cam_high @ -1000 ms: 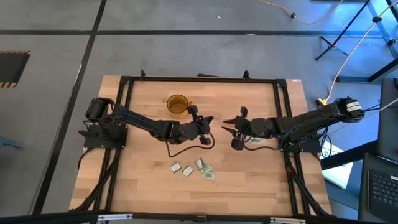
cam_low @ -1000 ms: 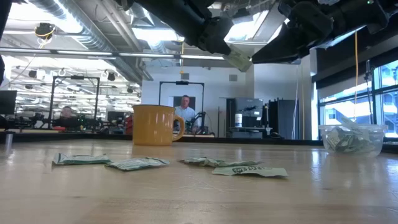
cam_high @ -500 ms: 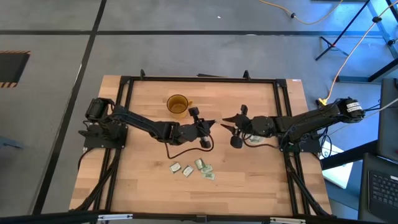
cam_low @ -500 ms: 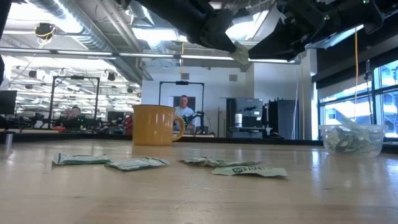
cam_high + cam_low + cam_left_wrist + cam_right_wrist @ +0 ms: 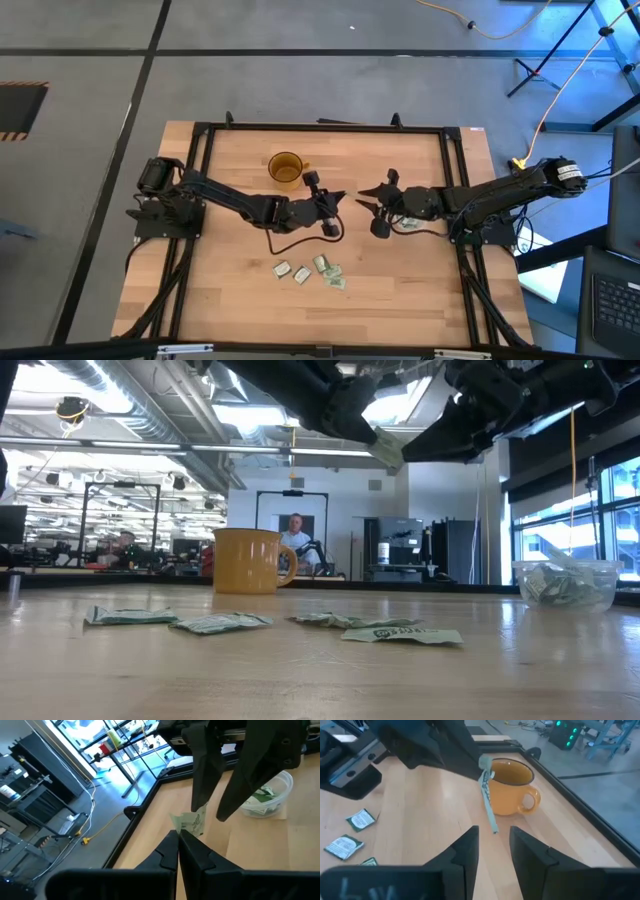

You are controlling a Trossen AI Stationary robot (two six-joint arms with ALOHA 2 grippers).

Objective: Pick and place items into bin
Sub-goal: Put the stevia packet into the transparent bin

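Above the middle of the wooden table (image 5: 240,250), the left gripper (image 5: 345,198) is clamped shut on one flat pale green and white wrapped packet (image 5: 191,823), held clear of the surface with its free end hanging toward the right gripper (image 5: 362,204). The right gripper's fingers (image 5: 465,851) stand apart, one to each side of the packet's lower end; contact with it cannot be confirmed. Four more packets (image 5: 312,270) lie loose on the table nearer the front edge, two of them touching. The small round clear plastic cup-like bin (image 5: 565,582) sits beneath the right arm near the table's right side, with several packets already inside. An amber-brown handled cup (image 5: 286,168) stands upright toward the back, just beyond the left arm.
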